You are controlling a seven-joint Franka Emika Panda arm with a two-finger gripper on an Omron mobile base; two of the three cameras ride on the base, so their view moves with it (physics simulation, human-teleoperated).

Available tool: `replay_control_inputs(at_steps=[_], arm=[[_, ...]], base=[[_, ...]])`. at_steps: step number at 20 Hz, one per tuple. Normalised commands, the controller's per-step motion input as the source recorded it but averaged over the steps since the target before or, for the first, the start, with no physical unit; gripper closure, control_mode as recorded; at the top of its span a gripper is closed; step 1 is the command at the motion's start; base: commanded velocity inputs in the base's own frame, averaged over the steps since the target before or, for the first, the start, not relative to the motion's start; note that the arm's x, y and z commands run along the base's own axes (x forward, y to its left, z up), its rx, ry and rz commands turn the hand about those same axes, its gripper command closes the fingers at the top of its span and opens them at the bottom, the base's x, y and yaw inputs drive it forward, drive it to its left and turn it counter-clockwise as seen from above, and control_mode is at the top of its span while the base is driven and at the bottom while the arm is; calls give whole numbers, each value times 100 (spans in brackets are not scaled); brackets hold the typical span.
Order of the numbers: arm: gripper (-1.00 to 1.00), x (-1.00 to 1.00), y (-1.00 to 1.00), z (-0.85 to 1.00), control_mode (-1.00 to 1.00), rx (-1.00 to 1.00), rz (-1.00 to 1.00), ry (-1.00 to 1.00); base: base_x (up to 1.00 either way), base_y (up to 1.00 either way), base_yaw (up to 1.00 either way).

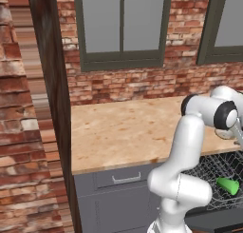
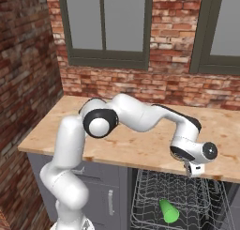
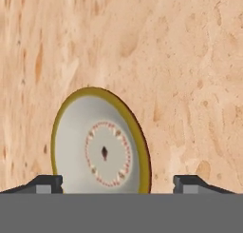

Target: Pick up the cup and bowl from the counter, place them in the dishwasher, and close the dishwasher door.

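The gripper (image 3: pixel 116 182) is hovering, fingers spread wide, seemingly over the bowl (image 3: pixel 102 144); the cup (image 2: pixel 168 211) is lying at six o'clock in the dishwasher (image 2: pixel 187 196) rack.

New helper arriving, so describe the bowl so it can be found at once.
Start at the tan counter under the brick wall. The bowl sits on it between the open fingers: round, pale grey inside, with a mustard rim and a ring of red dots.

Even, bright rendered light, soft coarse textures, faint shadows, no glare
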Motion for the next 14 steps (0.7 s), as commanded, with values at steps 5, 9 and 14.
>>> replay_control_inputs(at_steps=[5,9,14], arm=[[-100,33,-7,-27,-100,0,0,-4],[-100,46,0,-39,-100,0,0,0],[-100,50,1,-53,-100,0,0,0]], base=[[0,0,0],[0,0,0],[0,0,0]])
